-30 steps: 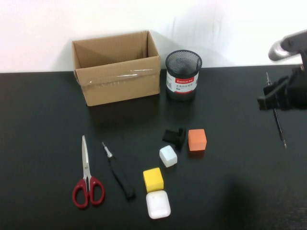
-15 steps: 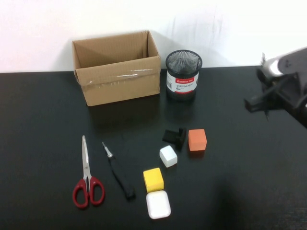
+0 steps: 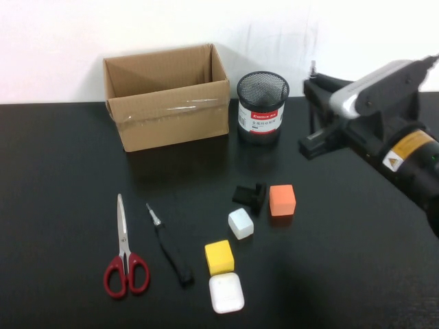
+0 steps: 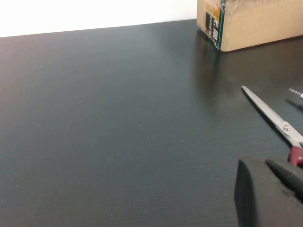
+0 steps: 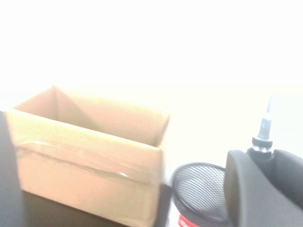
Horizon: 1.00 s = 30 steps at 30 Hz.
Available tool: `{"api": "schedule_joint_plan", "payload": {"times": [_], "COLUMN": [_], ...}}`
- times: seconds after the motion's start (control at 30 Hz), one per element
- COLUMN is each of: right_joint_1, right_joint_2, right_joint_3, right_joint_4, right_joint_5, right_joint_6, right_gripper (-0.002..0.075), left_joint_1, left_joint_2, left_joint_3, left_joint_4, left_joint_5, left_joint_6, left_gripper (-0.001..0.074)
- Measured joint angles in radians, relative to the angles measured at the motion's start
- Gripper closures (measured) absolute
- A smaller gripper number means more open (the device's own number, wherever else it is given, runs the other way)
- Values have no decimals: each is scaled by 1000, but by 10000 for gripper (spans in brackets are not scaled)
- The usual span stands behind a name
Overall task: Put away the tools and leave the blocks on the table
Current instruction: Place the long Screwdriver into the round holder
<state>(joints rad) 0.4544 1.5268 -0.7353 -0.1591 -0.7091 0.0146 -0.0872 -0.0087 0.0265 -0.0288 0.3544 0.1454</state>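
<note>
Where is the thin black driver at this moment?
In the high view the driver is on the right, held upright in the right gripper above the table, just right of the mesh cup.

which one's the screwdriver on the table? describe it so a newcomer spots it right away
Start at the cardboard box at the back of the table and come forward to the red-handled scissors. The screwdriver lies just to their right, left of the yellow block. It alone has a thick black handle and short silver tip.
</note>
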Motion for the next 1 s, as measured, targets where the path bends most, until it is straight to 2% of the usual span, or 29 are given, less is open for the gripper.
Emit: {"api": "schedule_joint_plan", "payload": {"times": [0.17,0.43,0.77,1.0], "right_joint_1": [0,0,-7,-42], "right_joint_2": [51,191,447,553], "right_joint_3": [-84,-308,-585,-667], "right_joint_4": [-74,-82,30,45], "right_joint_5": [-3,-7,-7,39], "right_joint_6": [30,33,6,40], "right_gripper": [686,686,686,680], "left_joint_1": [0,0,0,0], "left_joint_2": [0,0,0,0], "left_joint_3": [0,0,0,0], "left_joint_4": [0,0,0,0], "left_joint_5": [0,0,0,0], "left_joint_6": [0,0,0,0], "left_gripper": [735,735,735,735]}}
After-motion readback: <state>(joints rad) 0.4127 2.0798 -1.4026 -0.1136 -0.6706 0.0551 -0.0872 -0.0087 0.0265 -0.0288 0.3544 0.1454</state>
